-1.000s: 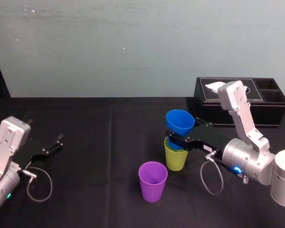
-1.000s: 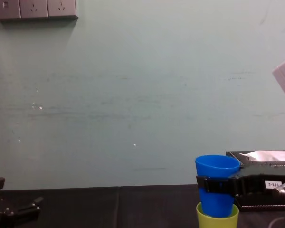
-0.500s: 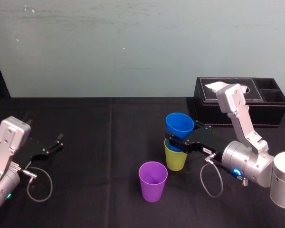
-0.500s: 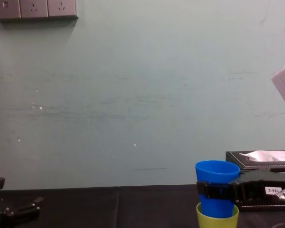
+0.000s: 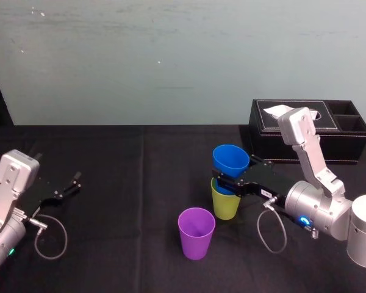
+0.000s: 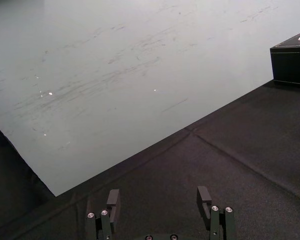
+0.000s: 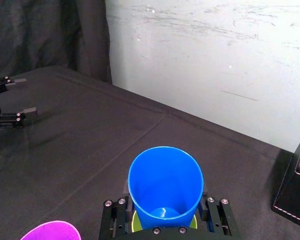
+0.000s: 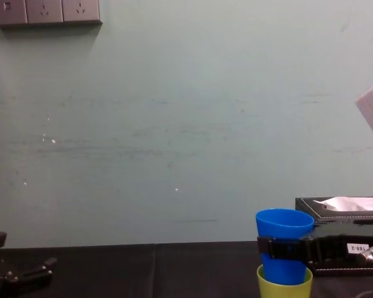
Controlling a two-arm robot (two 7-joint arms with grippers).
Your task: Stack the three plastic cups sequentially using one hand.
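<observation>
Three plastic cups on the black surface [image 5: 128, 183], counted: one blue cup [image 5: 230, 160], one lime-yellow cup [image 5: 226, 206], one purple cup [image 5: 196, 233]. Also two pincers, one black tissue box [image 5: 305, 137] at the far right, and three sockets [image 8: 45, 11] high on the wall.

Blue cup clamped at mid-height between the fingers of the right pincer [image 5: 227, 182], mouth up, lower part sunk into the lime-yellow cup directly beneath. From the right wrist, blue cup [image 7: 165, 182] right in front of the pincer body, mouth open toward the camera, with slivers of the lime-yellow cup [image 7: 136, 220] beside its base. Lime-yellow cup upright on the surface, right of the middle, nearer the robot than the tissue box. Purple cup upright and alone, nearer the robot and slightly left of the stacked pair, apart from it and from both pincers.

Left pincer [image 5: 73, 183] far off at the left edge of the surface, fingers spread apart, well away from every cup; same spread in its own wrist view, left pincer [image 6: 158, 197].

Hard to make out: whether the blue cup sits fully home, its base hidden behind the lime-yellow wall. In the chest view, lime-yellow cup [image 8: 285, 288] cut off by the lower edge just under its rim, blue cup [image 8: 285, 242] banded by the black fingers. In the right wrist view, purple cup [image 7: 51, 231] clipped, rim only.
</observation>
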